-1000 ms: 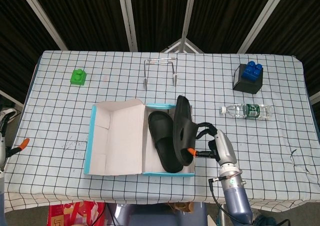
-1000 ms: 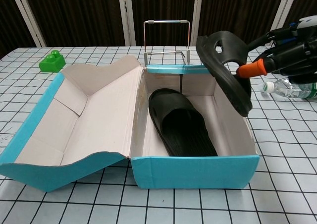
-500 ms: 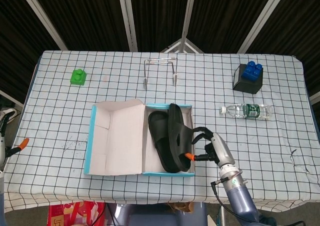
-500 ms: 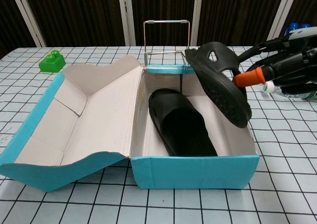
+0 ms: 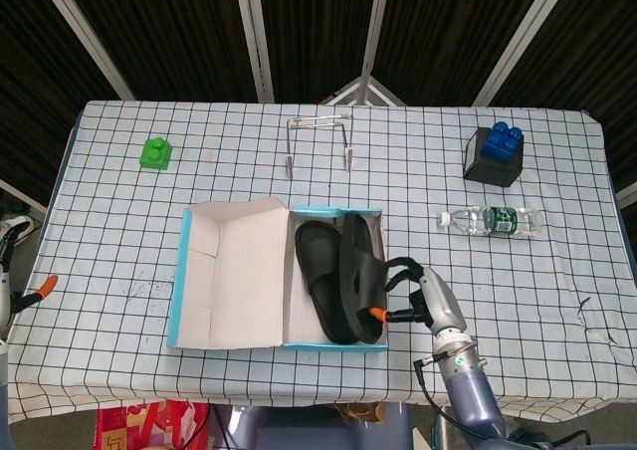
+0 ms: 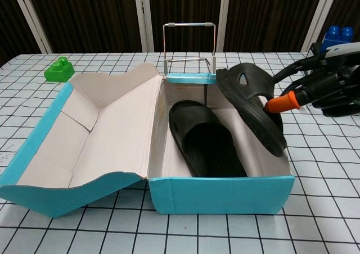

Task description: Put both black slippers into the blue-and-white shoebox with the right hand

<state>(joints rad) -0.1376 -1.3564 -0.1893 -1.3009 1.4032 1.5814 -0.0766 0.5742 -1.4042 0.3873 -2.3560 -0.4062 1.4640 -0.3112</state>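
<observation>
A blue-and-white shoebox (image 6: 225, 193) sits open on a checked counter (image 5: 557, 291), its lid folded out to the left. One black slipper (image 6: 205, 144) already lies flat inside, sole down. The robot's right hand (image 6: 332, 91) grips the second slipper (image 6: 250, 110) by its right edge, fingers (image 6: 287, 102) clenched on it, holding it tilted on its side over the box's right wall, probably so it can slide in beside its mate. The chest view shows the tilt and the slipper's lower end at the box rim; the head view shows instead its overlap with the first slipper, plus a water bottle (image 5: 493, 221), a green block (image 5: 156, 153) and a blue block (image 5: 501, 141). The left hand barely shows at the frame edge; whether it grips anything cannot be told.
</observation>
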